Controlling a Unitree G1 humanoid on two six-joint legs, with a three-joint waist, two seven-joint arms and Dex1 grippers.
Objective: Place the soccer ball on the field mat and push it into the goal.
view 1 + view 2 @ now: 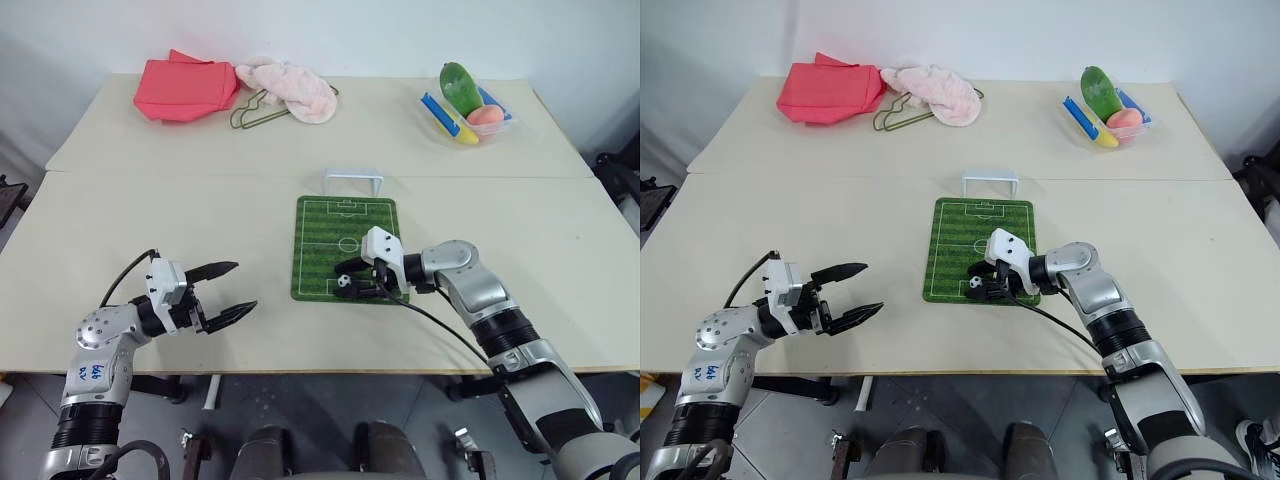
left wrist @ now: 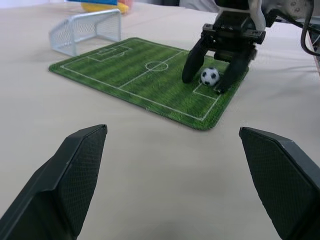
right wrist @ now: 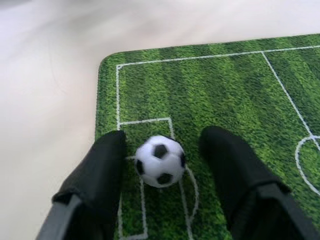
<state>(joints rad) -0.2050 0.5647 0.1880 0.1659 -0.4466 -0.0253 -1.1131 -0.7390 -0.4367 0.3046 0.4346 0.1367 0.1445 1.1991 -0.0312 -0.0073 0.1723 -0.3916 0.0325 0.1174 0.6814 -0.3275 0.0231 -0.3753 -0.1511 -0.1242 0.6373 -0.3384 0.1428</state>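
Cream counter [image 1: 200,215] runs wide under both arms, and from the head views you can see the field mat [image 1: 345,220] lying flat at its middle, the goal [image 1: 353,180] just beyond the mat's far edge. At the mat's near end sits the soccer ball [image 1: 343,284], with the right tool [image 1: 372,285] down around it. Your left tool [image 1: 228,291] hangs released and empty, well apart from the mat.

From the left wrist view, the ball [image 2: 210,76] rests on the grass between the right tool's two fingers, which stand parted beside it.

From the right wrist view, there is a gap between the ball [image 3: 160,160] and one finger; against the other it sits close or touching, I cannot tell which. So the right tool is released, not clenched. Treat the ball as light, hard and smooth: it will probably roll at the slightest nudge. For the push, meet it squarely on the side away from the goal, low and centred, or it will likely squirt sideways.
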